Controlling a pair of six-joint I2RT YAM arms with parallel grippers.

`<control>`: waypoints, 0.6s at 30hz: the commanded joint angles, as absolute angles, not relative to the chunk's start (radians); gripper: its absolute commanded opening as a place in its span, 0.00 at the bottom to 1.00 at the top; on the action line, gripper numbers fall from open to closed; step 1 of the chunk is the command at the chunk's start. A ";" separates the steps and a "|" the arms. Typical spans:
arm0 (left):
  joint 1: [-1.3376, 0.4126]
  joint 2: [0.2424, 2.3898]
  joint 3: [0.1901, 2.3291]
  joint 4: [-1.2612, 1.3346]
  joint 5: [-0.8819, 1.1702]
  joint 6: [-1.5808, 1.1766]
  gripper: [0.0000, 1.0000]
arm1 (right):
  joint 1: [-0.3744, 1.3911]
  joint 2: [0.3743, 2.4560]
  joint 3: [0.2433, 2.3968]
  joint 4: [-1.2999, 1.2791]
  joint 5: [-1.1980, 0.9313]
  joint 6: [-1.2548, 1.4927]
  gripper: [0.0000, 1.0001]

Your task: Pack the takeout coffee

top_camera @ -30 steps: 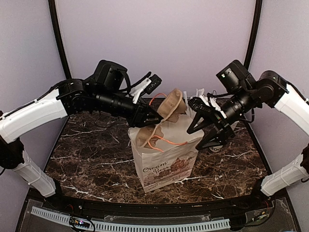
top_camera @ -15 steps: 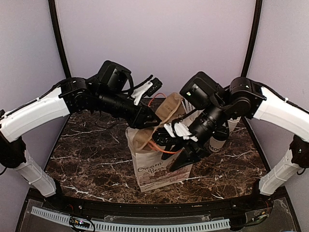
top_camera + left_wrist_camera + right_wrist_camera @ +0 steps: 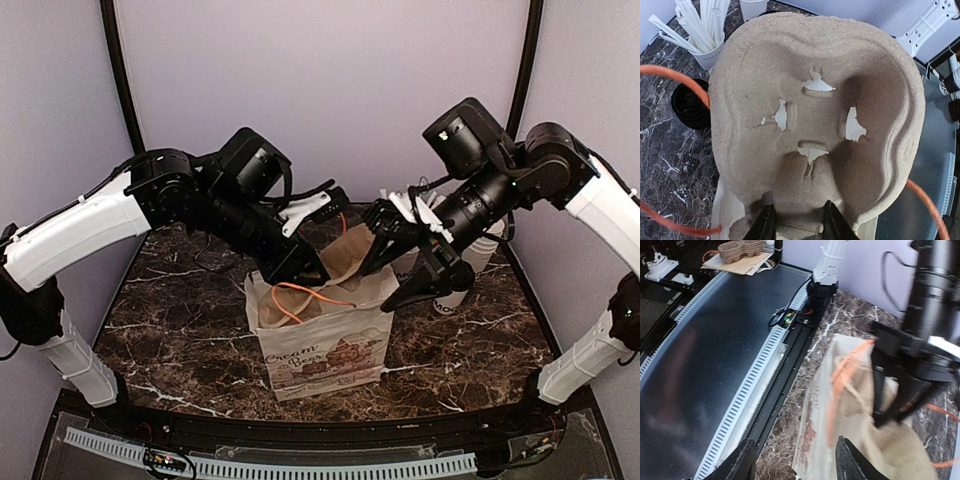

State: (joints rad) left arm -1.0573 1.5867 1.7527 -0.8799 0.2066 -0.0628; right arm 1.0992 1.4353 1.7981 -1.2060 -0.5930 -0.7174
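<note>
The takeout coffee stood on the dark marbled desk at the right, just behind the paper bag and outside it. From the overhead view I could make out only its lower part: a small white paper cup with dark lettering near the base. The right arm covered its top, so I couldn't see the lid there. In the left wrist view a black round thing sat on the desk just beside the white cup of sticks, half hidden. I couldn't tell whether that was the coffee's lid.

The right gripper hung above the bag's right edge, close in front of the coffee, its jaws apart with nothing between them. I couldn't tell from above whether it touched the cup.

The left gripper was clenched on the edge of a pulp cup carrier, a beige moulded tray with torn slots in its cup well. The carrier stood tilted in the open mouth of the bag. The bag was upright and white with brown printing on its front, and its orange handles drooped over the opening.
</note>
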 commanded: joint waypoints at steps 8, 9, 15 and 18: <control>-1.141 1.675 1.891 -1.157 0.051 0.027 0.19 | 0.850 1.281 1.835 -1.191 -0.595 -0.706 0.60; -1.144 1.690 1.897 -1.179 0.038 0.026 0.19 | 0.840 1.272 1.810 -1.178 -0.598 -0.702 0.60; -1.146 1.771 1.944 -1.254 -0.044 0.014 0.18 | 0.791 1.260 1.730 -1.139 -0.622 -0.695 0.60; -1.146 1.800 1.944 -1.263 -0.027 0.012 0.17 | 0.777 1.259 1.712 -1.129 -0.626 -0.691 0.60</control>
State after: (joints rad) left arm -1.1393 1.7699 1.9251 -1.1866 0.0010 0.0078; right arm 0.7971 1.2633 1.7344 -1.1839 -0.6071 -0.7071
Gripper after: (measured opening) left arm 0.295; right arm 0.602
